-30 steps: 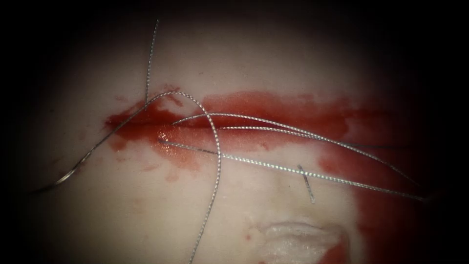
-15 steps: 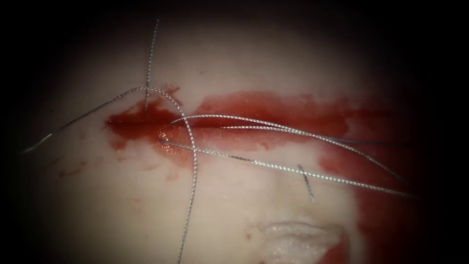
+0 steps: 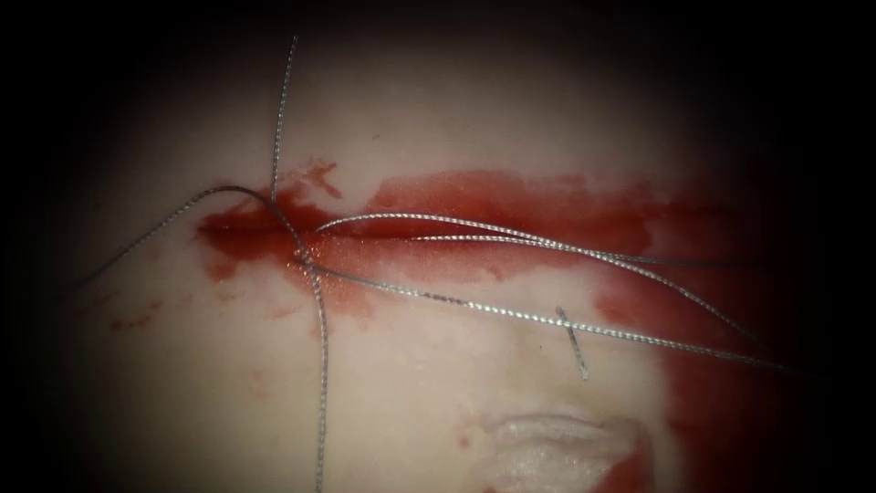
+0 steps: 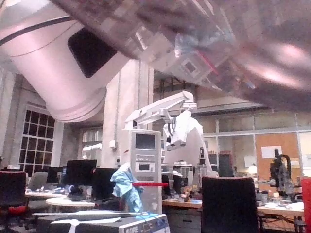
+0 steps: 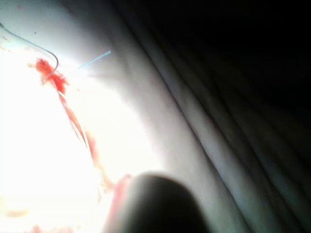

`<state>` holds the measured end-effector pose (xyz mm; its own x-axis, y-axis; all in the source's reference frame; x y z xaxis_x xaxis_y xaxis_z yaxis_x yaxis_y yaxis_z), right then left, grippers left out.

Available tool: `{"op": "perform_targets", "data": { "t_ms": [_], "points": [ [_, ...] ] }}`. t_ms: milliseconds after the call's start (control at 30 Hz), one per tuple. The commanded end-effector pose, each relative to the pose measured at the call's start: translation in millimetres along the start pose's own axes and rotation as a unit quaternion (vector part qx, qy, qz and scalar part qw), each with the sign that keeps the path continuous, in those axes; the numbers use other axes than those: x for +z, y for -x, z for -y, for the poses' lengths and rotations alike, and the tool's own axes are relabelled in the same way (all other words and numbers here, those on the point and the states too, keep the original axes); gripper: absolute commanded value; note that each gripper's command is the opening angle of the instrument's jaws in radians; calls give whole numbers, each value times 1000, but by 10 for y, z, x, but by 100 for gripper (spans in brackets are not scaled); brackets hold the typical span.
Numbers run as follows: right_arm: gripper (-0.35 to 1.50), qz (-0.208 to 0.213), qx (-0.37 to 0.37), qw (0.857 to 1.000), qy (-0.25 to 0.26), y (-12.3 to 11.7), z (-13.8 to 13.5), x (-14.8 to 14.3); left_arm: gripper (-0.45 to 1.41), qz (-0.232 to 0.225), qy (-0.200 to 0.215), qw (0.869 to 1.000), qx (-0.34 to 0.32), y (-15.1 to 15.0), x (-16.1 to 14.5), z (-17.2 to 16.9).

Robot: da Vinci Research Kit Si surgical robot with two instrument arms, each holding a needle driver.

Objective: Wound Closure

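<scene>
- The tissue (image 3: 438,402) lies pale under the endoscope, with the cut (image 3: 383,236) running across it from left to right.
- Red fluid (image 3: 511,196) fills the cut, spreads in a band along its far side and pools darker toward the tissue's right edge.
- The thread (image 3: 319,365) comes in from the left edge, arches up over the left end of the cut, drops to a wet spot on the cut's near lip and then runs straight toward the tissue's near edge.
- From that same spot a strand (image 3: 547,318) slants off to the right edge. Two more strands leave the cut just above it and sweep right, close together.
- Another strand (image 3: 281,110) stands up from the left end of the cut toward the far edge.
- A cut end (image 3: 573,342) of thread lies on the near side of the cut, right of the middle, crossing under the slanting strand.
- A pale patch (image 3: 557,443) sits near the tissue's near edge.
- In the right wrist view a thread curve (image 5: 46,51) hooks round above a red smear (image 5: 54,80) on brightly lit tissue.
- I cannot tell where the needle is, whether it is in the tissue, or what either end effector holds.
</scene>
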<state>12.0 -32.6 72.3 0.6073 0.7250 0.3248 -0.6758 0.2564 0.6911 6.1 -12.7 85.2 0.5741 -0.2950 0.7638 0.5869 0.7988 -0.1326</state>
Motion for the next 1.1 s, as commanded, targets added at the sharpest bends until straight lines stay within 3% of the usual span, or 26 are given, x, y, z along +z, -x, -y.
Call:
{"op": "perform_targets", "data": {
  "t_ms": [33,133,233,333,367,400,433,467,533,567,600,667,733,800,967,1100],
  "points": [
    [-35,-3,0,1000,-1,-14,4,-2,130,6,9,1000,-6,11,5,-8],
    [-35,-3,1,1000,-1,-16,5,-3,140,37,22,997,-60,21,5,-6],
    [-35,-3,2,1000,-1,-18,5,-2,140,78,-22,990,-112,31,10,8],
    [-35,1,-3,1000,-2,-10,2,-6,140,121,-88,977,-151,46,28,49],
    [-27,3,-5,1000,-2,-8,0,-9,140,127,-97,975,-154,47,31,57],
    [2,-2,-23,1000,-3,-7,-2,-11,140,134,-113,973,-149,48,36,67],
    [52,-58,-70,996,0,-11,-2,-19,140,139,-136,970,-146,47,42,81],
    [86,-123,-96,988,11,-20,2,-29,140,139,-164,965,-149,45,48,96],
    [116,-172,-102,979,26,-35,9,-44,140,131,-192,960,-156,41,53,109],
    [120,-185,-99,977,33,-43,13,-50,140,126,-202,959,-156,39,55,114],
    [116,-194,-98,975,40,-51,17,-57,140,122,-213,956,-159,37,57,119],
    [91,-201,-97,973,55,-70,29,-68,140,115,-236,950,-167,33,60,128],
    [93,-232,-98,967,31,-92,45,-64,140,112,-263,943,-171,29,65,138],
    [94,-238,-127,962,38,-102,58,-51,140,116,-277,939,-167,26,67,142],
    [89,-203,-230,950,60,-130,90,-13,140,111,-281,939,-163,25,68,144],
    [57,-168,-278,942,81,-156,119,21,140,104,-283,940,-161,24,69,143]
  ]
}}
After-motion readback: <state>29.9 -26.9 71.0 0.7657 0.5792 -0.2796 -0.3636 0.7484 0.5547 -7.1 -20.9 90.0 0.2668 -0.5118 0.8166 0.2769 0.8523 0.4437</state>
